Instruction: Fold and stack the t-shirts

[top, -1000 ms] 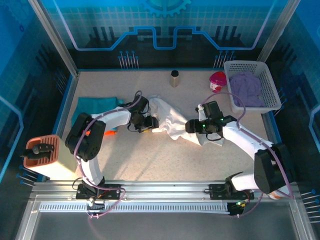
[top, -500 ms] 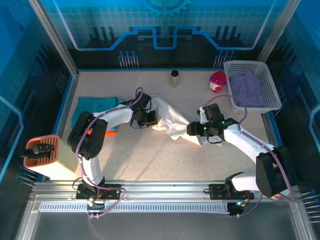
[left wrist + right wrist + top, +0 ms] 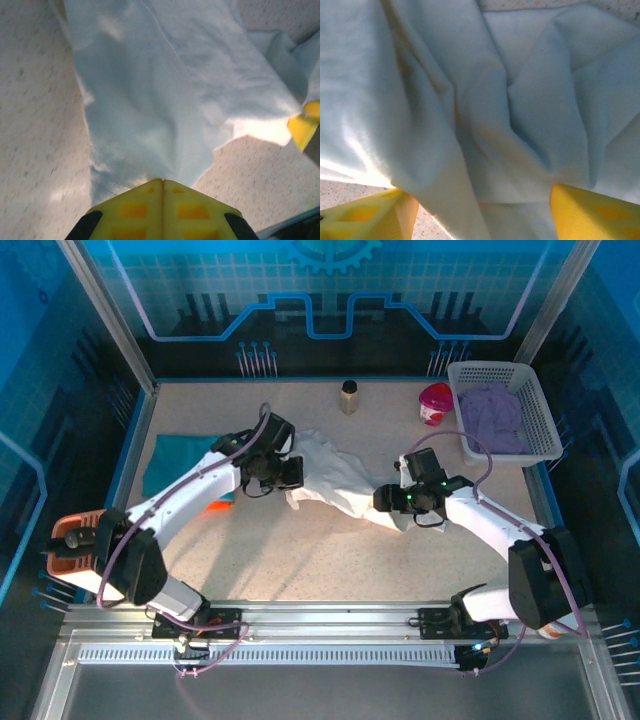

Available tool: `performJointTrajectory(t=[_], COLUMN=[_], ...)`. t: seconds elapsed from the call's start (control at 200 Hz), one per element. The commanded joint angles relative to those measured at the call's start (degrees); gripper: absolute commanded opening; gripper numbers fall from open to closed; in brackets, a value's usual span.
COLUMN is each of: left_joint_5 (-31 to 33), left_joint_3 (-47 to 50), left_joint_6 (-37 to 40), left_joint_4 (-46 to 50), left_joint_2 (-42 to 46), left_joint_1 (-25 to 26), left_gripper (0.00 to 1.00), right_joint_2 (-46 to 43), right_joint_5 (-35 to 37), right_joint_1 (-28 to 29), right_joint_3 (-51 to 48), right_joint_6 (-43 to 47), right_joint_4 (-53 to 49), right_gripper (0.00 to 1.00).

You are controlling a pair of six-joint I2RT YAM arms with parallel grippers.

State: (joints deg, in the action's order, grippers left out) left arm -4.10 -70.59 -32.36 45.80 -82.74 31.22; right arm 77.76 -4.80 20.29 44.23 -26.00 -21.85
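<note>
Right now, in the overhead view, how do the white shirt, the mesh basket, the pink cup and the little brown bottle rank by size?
1. white shirt and mesh basket: they cover about the same area, too close to rank.
2. pink cup
3. brown bottle, narrower than the cup.

Four t-shirts (image 3: 335, 480); one basket (image 3: 512, 456), bottle (image 3: 349, 397), cup (image 3: 435, 402)
</note>
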Motion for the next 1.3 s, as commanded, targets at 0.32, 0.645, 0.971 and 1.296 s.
performJointTrajectory(t=[0.32, 0.645, 0.971, 1.296], left_joint_5=[8.0, 8.1, 2.8, 0.7], left_joint_3=[21.7, 20.9, 14.5, 9.2], left_joint_6=[-26.6, -20.0, -4.1, 1.9], left_joint_4=[6.1, 8.5, -0.6, -5.1], left_joint_2=[17.3, 14.8, 4.5, -4.5], left_joint_1=[17.5, 14.1, -0.3, -5.6], left_gripper=[0.01, 0.49, 0.50, 0.49], right_joint_2=[-6.0, -13.3, -8.8, -0.8], right_joint_5=[12.7, 10.5, 3.6, -1.3], right_joint_1=[-5.3, -21.1, -28.8, -28.8], right_joint_3=[-3.8, -10.4, -13.6, -11.2], right_joint_6=[-7.0, -8.0, -9.1, -11.8], right_joint_4=[-4.0, -6.1, -2.4, 4.9], right_gripper=[0.72, 0.73, 0.61, 0.50])
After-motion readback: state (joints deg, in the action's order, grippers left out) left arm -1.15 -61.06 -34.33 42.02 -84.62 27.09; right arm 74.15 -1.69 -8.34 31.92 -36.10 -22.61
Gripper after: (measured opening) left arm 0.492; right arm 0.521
